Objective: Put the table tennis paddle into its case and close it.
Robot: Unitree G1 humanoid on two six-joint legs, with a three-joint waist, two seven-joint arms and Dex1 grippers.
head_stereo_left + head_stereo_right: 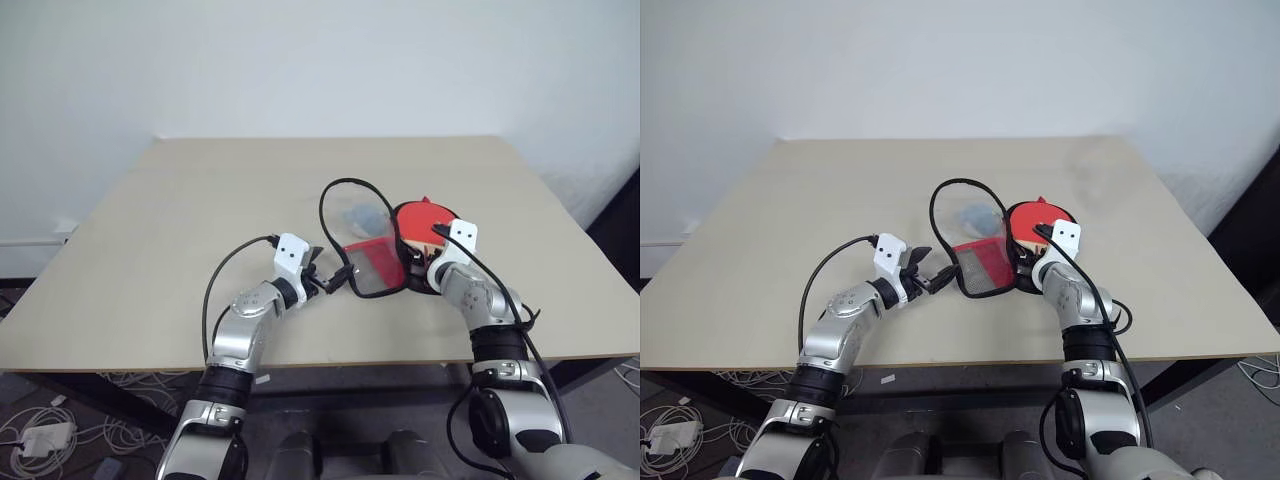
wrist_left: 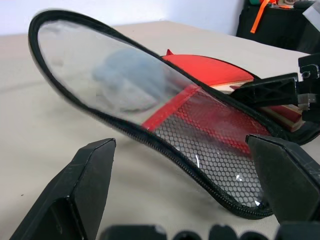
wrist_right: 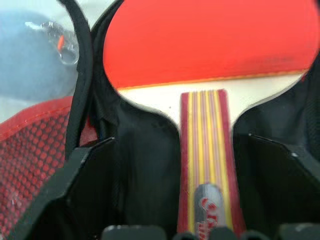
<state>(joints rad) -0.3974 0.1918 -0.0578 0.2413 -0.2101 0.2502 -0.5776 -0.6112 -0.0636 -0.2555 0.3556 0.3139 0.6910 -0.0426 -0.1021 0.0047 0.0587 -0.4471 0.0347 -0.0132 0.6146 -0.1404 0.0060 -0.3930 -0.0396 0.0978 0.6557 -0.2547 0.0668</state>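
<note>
The table tennis paddle [image 3: 210,45] lies red face up in the black-lined lower half of the case [image 3: 145,160], its striped handle [image 3: 207,150] pointing toward me. My right gripper [image 3: 175,145] is open, its fingers spread to either side of the handle's end without touching it. The case's lid [image 1: 360,225] stands raised and tilted, with a clear window above and red mesh [image 2: 215,145] below. Just in front of the lid's zip edge, my left gripper [image 2: 180,145] is open with nothing between its fingers.
A small pale blue-grey rounded object [image 1: 362,213] lies on the beige table [image 1: 200,200] behind the clear window. Black cables loop from both wrists. The table's front edge runs close below both arms.
</note>
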